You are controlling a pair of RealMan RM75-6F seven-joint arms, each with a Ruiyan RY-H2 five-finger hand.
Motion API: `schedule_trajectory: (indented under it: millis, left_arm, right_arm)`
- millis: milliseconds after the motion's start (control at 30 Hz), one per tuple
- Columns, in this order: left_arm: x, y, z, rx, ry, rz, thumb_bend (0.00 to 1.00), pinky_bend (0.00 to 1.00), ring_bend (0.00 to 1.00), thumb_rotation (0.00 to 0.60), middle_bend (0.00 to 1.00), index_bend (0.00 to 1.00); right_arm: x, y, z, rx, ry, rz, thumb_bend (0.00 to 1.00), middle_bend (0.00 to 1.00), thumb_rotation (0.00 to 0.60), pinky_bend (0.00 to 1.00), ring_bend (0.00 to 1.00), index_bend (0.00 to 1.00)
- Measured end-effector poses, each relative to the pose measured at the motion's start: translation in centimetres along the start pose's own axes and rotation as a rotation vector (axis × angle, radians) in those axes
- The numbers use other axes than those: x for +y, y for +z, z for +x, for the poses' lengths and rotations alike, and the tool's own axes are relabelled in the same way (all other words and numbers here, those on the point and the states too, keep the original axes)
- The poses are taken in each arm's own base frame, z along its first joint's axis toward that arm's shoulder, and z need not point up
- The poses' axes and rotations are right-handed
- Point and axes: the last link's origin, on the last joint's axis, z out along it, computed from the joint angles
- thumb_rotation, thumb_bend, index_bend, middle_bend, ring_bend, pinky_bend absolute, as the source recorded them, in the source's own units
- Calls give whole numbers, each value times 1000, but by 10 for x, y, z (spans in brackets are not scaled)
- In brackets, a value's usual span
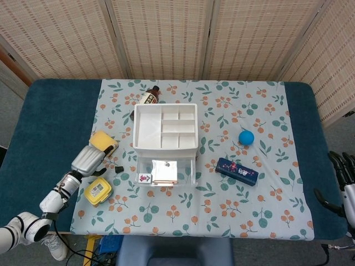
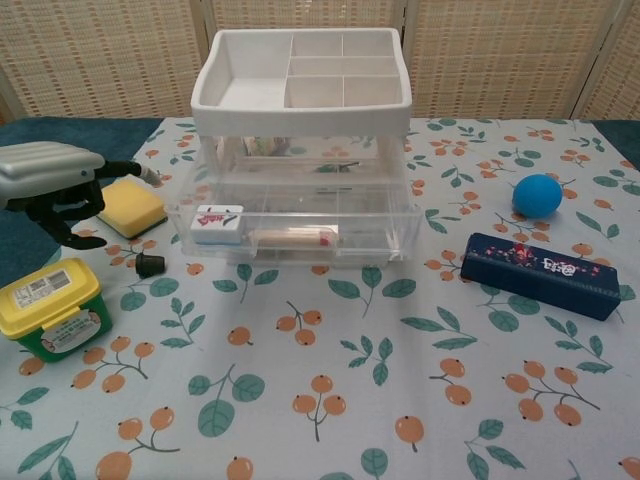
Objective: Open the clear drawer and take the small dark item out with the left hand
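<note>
Chest view: left hand (image 2: 55, 185) hovers with fingers apart, holding nothing. Small dark item (image 2: 150, 265) lies on the cloth just below and right of its fingers, out of the clear drawer (image 2: 290, 235), which stands pulled open further right. Risk: item looks light and round, so a brush from the hand could roll it. Right hand (image 1: 345, 178), far right, rests idle with fingers spread.

I see the drawer unit (image 2: 300, 100) mid-table, its drawer (image 2: 295, 225) pulled out toward me with a tile (image 2: 218, 222) inside at the left. Left of the drawer sits a small item (image 2: 150, 265) on the cloth; a sponge (image 2: 132, 206) lies behind it, a tub (image 2: 52, 307) nearer me. My left hand (image 2: 55, 180) hovers beside the sponge. Right of the unit lie a ball (image 2: 538, 195) and, nearer me, a case (image 2: 540, 275).
</note>
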Motion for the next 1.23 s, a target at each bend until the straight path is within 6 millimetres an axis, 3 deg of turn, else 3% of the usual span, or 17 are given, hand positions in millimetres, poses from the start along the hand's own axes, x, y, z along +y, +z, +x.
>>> schedule_trajectory:
  millis: [200,333,567,667,833,1233]
  left_arm:
    - [-26,-29,17,90,-72,160,272,1000,860,600,791,143]
    - [-43,-54,25,159,-98,278,268,995,728,600,687,177]
    - [-60,-105,25,242,-125,473,258,788,572,600,587,221]
    - [-58,-127,17,242,-128,528,257,707,523,600,557,229]
    - [-44,-158,6,198,-100,545,256,683,520,600,552,236]
    - [-8,-188,7,256,-37,470,256,678,520,600,551,234]
  right_arm:
    - [2,2,-3,-25,5,2,304,90,600,9,0,0]
    - [2,4,-9,-71,7,10,309,90,600,11,0,0]
    - [0,6,-24,-138,32,23,318,90,600,11,0,0]
    - [-4,6,-34,-178,47,31,319,90,600,11,0,0]
    - [-10,4,-42,-200,57,39,319,90,600,11,0,0]
    - [-5,-5,-40,-172,55,-2,319,90,600,11,0,0]
